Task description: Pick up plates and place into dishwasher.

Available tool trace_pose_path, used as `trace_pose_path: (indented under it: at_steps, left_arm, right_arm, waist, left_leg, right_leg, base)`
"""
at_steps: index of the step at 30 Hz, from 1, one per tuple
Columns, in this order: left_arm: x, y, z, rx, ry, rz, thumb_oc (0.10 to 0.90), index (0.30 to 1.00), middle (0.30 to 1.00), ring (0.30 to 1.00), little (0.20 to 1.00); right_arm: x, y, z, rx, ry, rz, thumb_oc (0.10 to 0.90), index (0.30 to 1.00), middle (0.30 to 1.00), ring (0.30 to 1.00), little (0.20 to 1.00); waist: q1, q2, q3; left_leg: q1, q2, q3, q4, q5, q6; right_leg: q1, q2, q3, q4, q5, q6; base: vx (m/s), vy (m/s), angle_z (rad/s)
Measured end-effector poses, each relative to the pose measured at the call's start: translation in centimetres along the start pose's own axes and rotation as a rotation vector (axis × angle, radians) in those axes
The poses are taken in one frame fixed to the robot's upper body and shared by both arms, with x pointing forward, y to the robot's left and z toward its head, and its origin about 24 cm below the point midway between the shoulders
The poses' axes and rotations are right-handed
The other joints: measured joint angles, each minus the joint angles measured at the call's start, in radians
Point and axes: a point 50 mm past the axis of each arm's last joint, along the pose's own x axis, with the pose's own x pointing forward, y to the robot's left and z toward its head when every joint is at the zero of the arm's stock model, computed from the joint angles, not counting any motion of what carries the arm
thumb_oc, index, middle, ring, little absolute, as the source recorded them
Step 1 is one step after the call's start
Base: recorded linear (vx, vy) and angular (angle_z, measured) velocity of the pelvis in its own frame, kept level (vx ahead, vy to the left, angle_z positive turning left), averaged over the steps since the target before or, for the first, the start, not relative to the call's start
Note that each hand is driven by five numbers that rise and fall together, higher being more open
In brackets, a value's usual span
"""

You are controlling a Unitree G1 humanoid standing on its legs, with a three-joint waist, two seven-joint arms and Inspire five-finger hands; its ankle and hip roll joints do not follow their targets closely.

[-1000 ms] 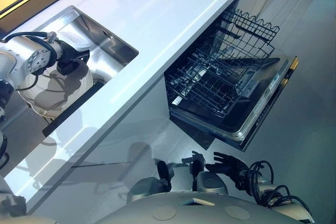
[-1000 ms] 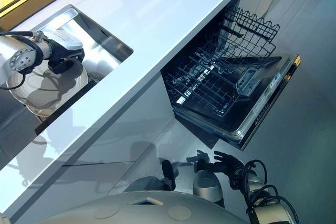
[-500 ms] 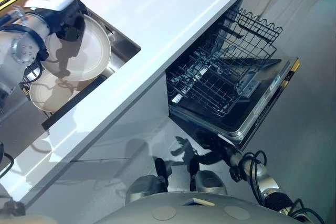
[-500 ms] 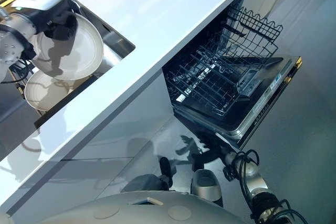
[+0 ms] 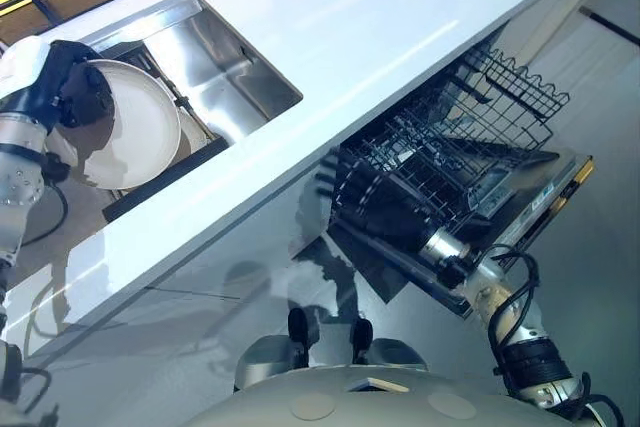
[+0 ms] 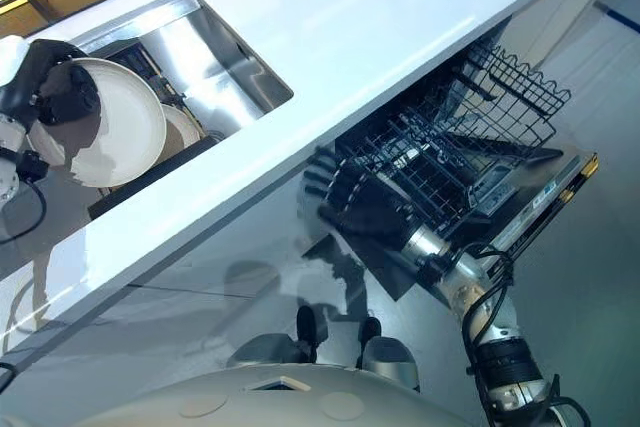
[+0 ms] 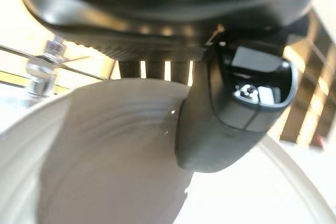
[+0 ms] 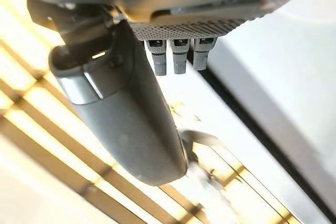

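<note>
My left hand (image 5: 68, 97) is shut on the rim of a white plate (image 5: 135, 142) and holds it tilted above the left end of the steel sink (image 5: 215, 62). In the left wrist view the thumb (image 7: 231, 114) presses on the plate's face (image 7: 105, 171) and the fingers lie behind it. The edge of another plate (image 6: 186, 125) peeks out in the sink below. The dishwasher stands open under the counter, its lower rack (image 5: 470, 162) pulled out over the lowered door (image 5: 540, 217). My right hand (image 6: 365, 212) hangs open with spread fingers in front of that rack.
A long white countertop (image 5: 350, 27) runs between the sink and the dishwasher. A second wire rack (image 5: 520, 87) juts out behind the lower one. Grey floor lies around the open door.
My left hand has lifted one plate off the stack in the sink and holds it tilted. My right hand has risen from near the floor to the rack's front. The camera has shifted.
</note>
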Motion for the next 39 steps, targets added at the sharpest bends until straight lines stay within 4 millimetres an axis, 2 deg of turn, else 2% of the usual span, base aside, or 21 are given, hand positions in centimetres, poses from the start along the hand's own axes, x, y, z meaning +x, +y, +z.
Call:
trace_pose_path:
  at_steps: [1,3,6,8,9,12,13,15,17,19,22,30,39]
  left_arm:
    - [-0.2,0.0,0.2,0.002,-0.011,0.01,0.1,0.3,0.3,0.3,0.2]
    - [-0.9,-0.3,1.3,-0.014,-0.068,0.046,0.1,0.3,0.3,0.3,0.2]
    - [-2.3,-1.5,4.5,-0.064,-0.202,0.141,0.1,0.3,0.3,0.3,0.2]
    - [-2.9,-1.6,6.0,-0.113,-0.261,0.251,0.1,0.3,0.3,0.3,0.2]
    - [-3.0,-1.7,6.4,-0.124,-0.274,0.269,0.1,0.3,0.3,0.3,0.2]
    - [-3.5,-2.3,7.9,-0.173,-0.33,0.384,0.1,0.3,0.3,0.3,0.2]
    - [-3.3,-2.7,9.1,-0.214,-0.365,0.446,0.1,0.3,0.3,0.3,0.2]
    - [-2.7,-3.1,10.5,-0.25,-0.403,0.499,0.1,0.3,0.3,0.3,0.2]
    - [-2.3,-3.2,12.2,-0.282,-0.454,0.56,0.1,0.3,0.3,0.3,0.2]
    - [-2.2,-3.2,13.4,-0.299,-0.496,0.606,0.1,0.3,0.3,0.3,0.2]
    - [-2.1,-3.2,13.8,-0.319,-0.502,0.639,0.1,0.3,0.3,0.3,0.2]
    - [-2.1,-3.6,14.1,-0.338,-0.488,0.657,0.1,0.3,0.3,0.3,0.2]
    - [-2.4,-5.1,15.4,-0.41,-0.496,0.62,0.1,0.3,0.3,0.3,0.2]
  right_arm:
    - [-0.1,-0.2,0.6,-0.023,-0.031,-0.04,0.8,0.9,0.9,0.9,0.9]
    - [-0.7,-1.3,2.6,-0.175,-0.132,-0.229,0.8,0.9,0.9,0.9,0.9]
    - [-3.0,-2.7,5.9,-0.55,-0.279,-0.609,0.8,0.9,0.9,0.9,0.9]
    - [-4.2,-2.2,8.2,-0.68,-0.424,-0.705,0.8,0.9,0.9,0.9,0.9]
    - [-4.2,-1.8,8.8,-0.704,-0.466,-0.703,0.8,0.9,0.9,0.9,0.9]
    - [-3.5,1.2,11.1,-0.813,-0.638,-0.583,0.8,0.9,0.9,0.9,0.9]
    - [-2.3,3.4,12.1,-0.848,-0.714,-0.45,0.8,0.9,0.9,0.9,0.9]
    - [-0.5,5.4,12.8,-0.863,-0.748,-0.286,0.8,0.9,0.9,0.9,0.9]
    - [1.7,7.3,12.9,-0.868,-0.729,-0.095,0.8,0.9,0.9,0.9,0.9]
    - [3.5,8.9,12.2,-0.864,-0.664,0.061,0.8,0.9,0.9,0.9,0.9]
    - [4.8,9.5,11.0,-0.838,-0.564,0.146,0.8,0.9,0.9,0.9,0.9]
    - [6.1,9.1,9.6,-0.682,-0.396,0.18,0.8,0.9,0.9,0.9,0.9]
    - [6.6,9.3,9.1,-0.608,-0.414,0.135,0.8,0.9,0.9,0.9,0.9]
  waist:
    - [0.0,0.0,0.0]
    - [-0.001,0.0,0.0]
    - [-0.005,0.001,-0.001]
    - [-0.013,0.003,-0.001]
    - [-0.016,0.005,-0.002]
    - [-0.047,0.01,-0.006]
    - [-0.059,0.013,-0.007]
    - [-0.062,0.015,-0.008]
    - [-0.062,0.016,-0.009]
    - [-0.056,0.024,-0.015]
    - [-0.049,0.038,-0.024]
    - [-0.024,0.044,-0.029]
    - [-0.016,0.043,-0.03]
  left_leg:
    - [0.001,0.0,-0.001,0.0,0.0,0.0]
    - [0.001,-0.002,0.0,0.0,0.001,0.0]
    - [0.001,-0.002,0.001,0.0,0.002,0.0]
    - [0.001,0.001,0.004,0.0,0.001,-0.001]
    - [0.002,0.001,0.004,0.0,0.001,-0.002]
    - [0.004,0.004,0.006,0.0,0.001,-0.005]
    - [0.006,0.007,0.005,0.0,0.003,-0.008]
    - [0.007,0.01,0.004,0.0,0.006,-0.012]
    - [0.008,0.013,-0.002,0.0,0.009,-0.016]
    - [0.011,0.016,-0.008,0.0,0.011,-0.021]
    - [0.009,0.017,-0.021,0.0,0.014,-0.023]
    - [0.0,0.018,-0.038,0.0,0.023,-0.024]
    - [0.001,0.015,-0.037,0.0,0.024,-0.022]
  right_leg:
    - [0.002,0.0,0.0,-0.001,0.0,0.0]
    - [0.003,0.0,0.002,-0.004,0.0,0.0]
    - [0.002,0.001,0.006,-0.004,0.001,-0.001]
    - [0.001,0.003,0.019,-0.005,0.001,-0.002]
    - [0.001,0.004,0.023,-0.006,0.002,-0.003]
    - [0.004,0.009,0.029,-0.013,0.005,-0.007]
    - [0.007,0.013,0.03,-0.014,0.007,-0.009]
    - [0.008,0.019,0.031,-0.018,0.01,-0.015]
    - [0.019,0.021,0.028,-0.031,0.017,-0.019]
    - [0.025,0.025,0.028,-0.034,0.018,-0.02]
    - [0.029,0.029,0.028,-0.034,0.017,-0.02]
    - [0.029,0.03,0.027,-0.034,0.017,-0.02]
    - [0.029,0.03,0.028,-0.034,0.017,-0.02]
  base:
    - [-0.02,-0.057,0.02]
    - [-0.02,-0.052,0.0]
    - [-0.03,-0.038,-0.02]
    - [-0.02,-0.043,-0.1]
    - [-0.01,-0.048,-0.11]
    - [-0.01,-0.049,-0.07]
    - [-0.01,-0.054,-0.04]
    - [-0.01,-0.055,-0.01]
    - [0.0,-0.035,0.07]
    - [-0.03,-0.034,0.12]
    - [0.0,-0.018,0.13]
    - [0.01,-0.003,0.07]
    - [0.0,0.0,0.0]
